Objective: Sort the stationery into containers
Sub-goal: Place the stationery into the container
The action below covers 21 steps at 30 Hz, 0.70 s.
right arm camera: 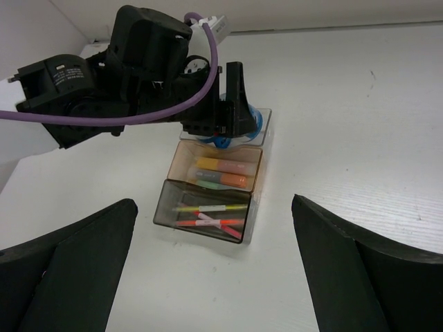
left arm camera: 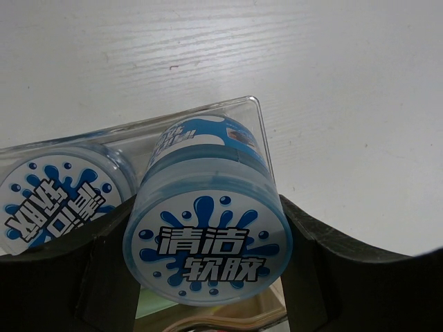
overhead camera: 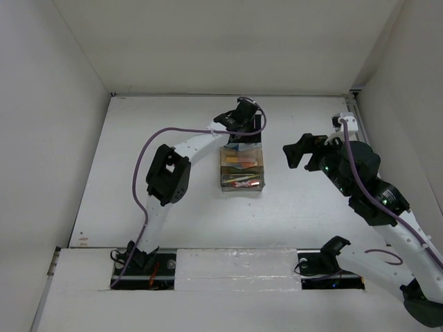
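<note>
The left tool [left arm camera: 206, 238] is holding one blue patterned tub [left arm camera: 208, 256] between its two fingers, closed firmly on the tub's sides. The tub is sitting just past the fingertips, partly inside the end compartment of the clear organizer [left arm camera: 257, 138]. The second tub [left arm camera: 48, 200] is already lying in that compartment, just beside the left finger. The right tool [overhead camera: 296, 152] is hanging wide and empty, well apart from the organizer, and is looking down at the pens [right arm camera: 208, 214] and markers [right arm camera: 221, 173] in the two other compartments.

The danger is probably coming from the tight room. The held tub is leaning and does not seem to be fully seated (how deep it is cannot be told from the wrist view). If the fingers are opening too early, it may tip over the clear wall beside the right finger and roll away on the table [left arm camera: 311, 69].

When the fingers are spreading, the left one may push the neighbour tub, and the right one may press on the wall. The organizer looks light, so it may be sliding or tipping, and then the pens may be spilling.

A finger caught between tub and wall may also be lifting the organizer when the tool goes up.
</note>
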Each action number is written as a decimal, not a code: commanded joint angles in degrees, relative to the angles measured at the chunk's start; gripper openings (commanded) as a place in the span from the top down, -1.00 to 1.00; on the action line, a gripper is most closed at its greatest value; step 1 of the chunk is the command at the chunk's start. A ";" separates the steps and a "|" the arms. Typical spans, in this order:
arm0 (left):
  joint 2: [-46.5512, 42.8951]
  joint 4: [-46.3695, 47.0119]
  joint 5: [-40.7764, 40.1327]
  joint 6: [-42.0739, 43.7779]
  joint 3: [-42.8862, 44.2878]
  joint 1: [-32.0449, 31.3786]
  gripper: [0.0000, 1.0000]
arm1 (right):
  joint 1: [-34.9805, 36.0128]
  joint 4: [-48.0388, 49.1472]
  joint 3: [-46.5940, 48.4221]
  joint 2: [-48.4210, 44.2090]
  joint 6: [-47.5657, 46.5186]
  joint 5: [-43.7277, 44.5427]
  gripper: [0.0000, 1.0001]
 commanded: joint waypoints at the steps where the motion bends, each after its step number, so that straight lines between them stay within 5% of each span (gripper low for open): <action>1: -1.03 -0.37 -2.11 -0.62 4.37 -0.38 1.00 | -0.44 1.08 1.03 -0.56 -0.78 0.27 -1.00; 21: 2.83 -6.88 -4.58 -1.68 10.35 -0.38 1.00 | -0.44 1.60 -0.02 -0.56 -1.31 -0.26 -1.00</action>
